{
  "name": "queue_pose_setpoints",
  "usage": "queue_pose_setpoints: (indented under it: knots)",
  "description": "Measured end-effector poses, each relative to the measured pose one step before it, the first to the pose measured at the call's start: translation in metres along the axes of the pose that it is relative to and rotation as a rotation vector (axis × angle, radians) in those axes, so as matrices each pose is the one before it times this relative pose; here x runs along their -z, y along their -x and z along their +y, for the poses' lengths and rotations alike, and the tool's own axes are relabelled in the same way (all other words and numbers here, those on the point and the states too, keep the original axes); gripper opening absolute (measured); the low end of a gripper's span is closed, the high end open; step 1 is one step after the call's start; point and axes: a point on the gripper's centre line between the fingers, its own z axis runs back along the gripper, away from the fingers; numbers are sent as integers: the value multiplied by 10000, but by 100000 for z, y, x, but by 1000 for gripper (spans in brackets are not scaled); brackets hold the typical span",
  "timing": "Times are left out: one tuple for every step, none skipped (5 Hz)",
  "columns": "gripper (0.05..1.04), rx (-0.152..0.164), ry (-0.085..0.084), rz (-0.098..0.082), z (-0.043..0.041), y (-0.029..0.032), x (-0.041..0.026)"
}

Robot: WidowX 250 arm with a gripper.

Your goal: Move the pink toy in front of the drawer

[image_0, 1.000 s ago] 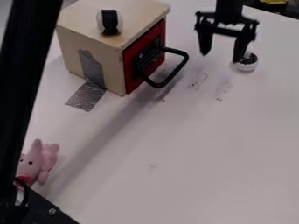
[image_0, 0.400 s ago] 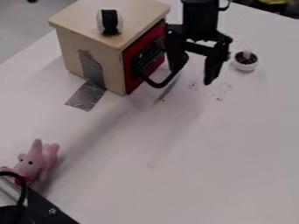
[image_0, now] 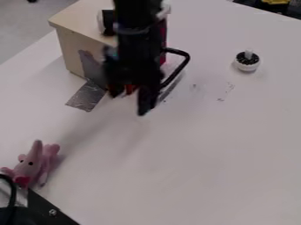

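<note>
Camera view: black gripper (image_0: 129, 103) hangs, blurred, in front of the wooden box (image_0: 69, 19), its two fingers spread with a gap between them. Pink toy (image_0: 34, 163) lies at lower left on the white tabletop (image_0: 206, 154), well apart from the gripper and the red-fronted drawer (image_0: 164, 31). Black handle (image_0: 187, 57) projects from the drawer front. Small dark marks (image_0: 228, 89) near the white knob (image_0: 247, 61) are illegible.

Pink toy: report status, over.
Pincer open, hanging by the wooden drawer box. Pink toy ungrasped, lower left of view. Drawer handle close beside pincer in view, possible snag.
</note>
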Motion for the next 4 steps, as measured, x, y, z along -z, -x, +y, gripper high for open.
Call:
queue_pose_setpoints:
  knots:
    - [1000,-77,-67,123,2270,2778,1150]
    - [1000,67,-122,-74,1358,2128,849]
    - [1000,-19,49,-130,1357,2120,-118]
    - [1000,-69,-183,-2,292,1504,61]
